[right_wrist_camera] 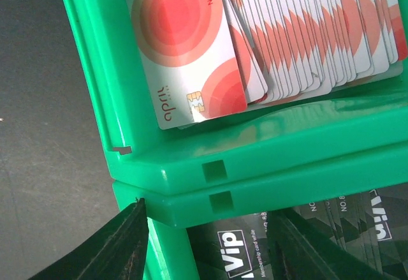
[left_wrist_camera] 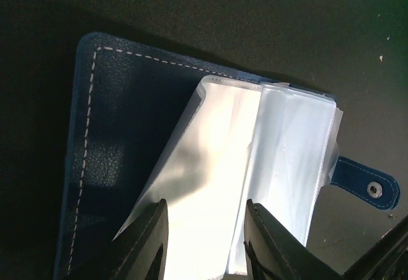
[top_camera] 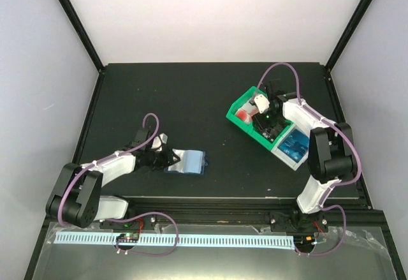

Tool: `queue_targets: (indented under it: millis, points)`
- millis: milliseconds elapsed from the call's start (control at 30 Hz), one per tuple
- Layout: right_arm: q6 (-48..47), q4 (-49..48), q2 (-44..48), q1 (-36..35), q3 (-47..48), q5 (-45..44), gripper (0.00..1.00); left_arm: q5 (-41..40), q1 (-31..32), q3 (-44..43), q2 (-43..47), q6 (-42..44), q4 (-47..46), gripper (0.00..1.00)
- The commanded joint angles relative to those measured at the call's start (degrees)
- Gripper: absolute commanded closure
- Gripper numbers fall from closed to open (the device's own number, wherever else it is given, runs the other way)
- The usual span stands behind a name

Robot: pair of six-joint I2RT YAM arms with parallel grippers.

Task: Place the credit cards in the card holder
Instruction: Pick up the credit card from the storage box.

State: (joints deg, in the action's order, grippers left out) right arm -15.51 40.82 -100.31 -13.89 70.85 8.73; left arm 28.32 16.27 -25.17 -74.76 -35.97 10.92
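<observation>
Right gripper spread, empty, above green bin near table's right edge. Credit cards judged light, thin, stiff, slick; pinch an exposed edge.

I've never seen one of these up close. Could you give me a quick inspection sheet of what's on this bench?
Surface: matte black table.
Job's things: card holder lies open, clear sleeves fanned; blue cards sit in a pale bin.
Job's things too: green bin holds red-and-white cards and black VIP cards.
Grippers: left gripper jaws open over the sleeves; right gripper jaws open over the green bin.
Cables: purple loops on both arms.
Surroundings: white walls, black frame.
</observation>
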Motion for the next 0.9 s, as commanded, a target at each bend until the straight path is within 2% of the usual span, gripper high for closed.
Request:
queue_targets:
  millis: [0,67,300,400,600,867]
  points:
    - [-2.4,3.1,-2.4,3.0,1.9,-3.3,0.46,-4.4,0.2,0.0,-2.6,1.1,3.5,0.65]
    - [-2.6,3.8,-2.1,4.4,1.9,-2.7,0.45,-4.4,0.2,-0.2,-2.7,1.1,3.7,0.65]
    - [-4.6,2.4,5.5,5.3,0.6,9.3,0.4,-4.4,0.2,-0.6,-2.7,1.0,3.8,0.65]
    - [-4.6,2.7,6.3,5.7,0.0,7.3,0.39,-4.6,0.2,-0.5,-2.0,1.1,3.9,0.65]
    - [-3.8,4.9,4.9,7.3,-0.1,0.8,0.49,-4.7,0.2,-0.8,-1.8,1.4,4.1,0.65]
    - [0.5,5.0,-2.4,6.9,4.0,-3.1,0.46,-5.1,0.2,-0.4,-1.6,1.3,3.9,0.66]
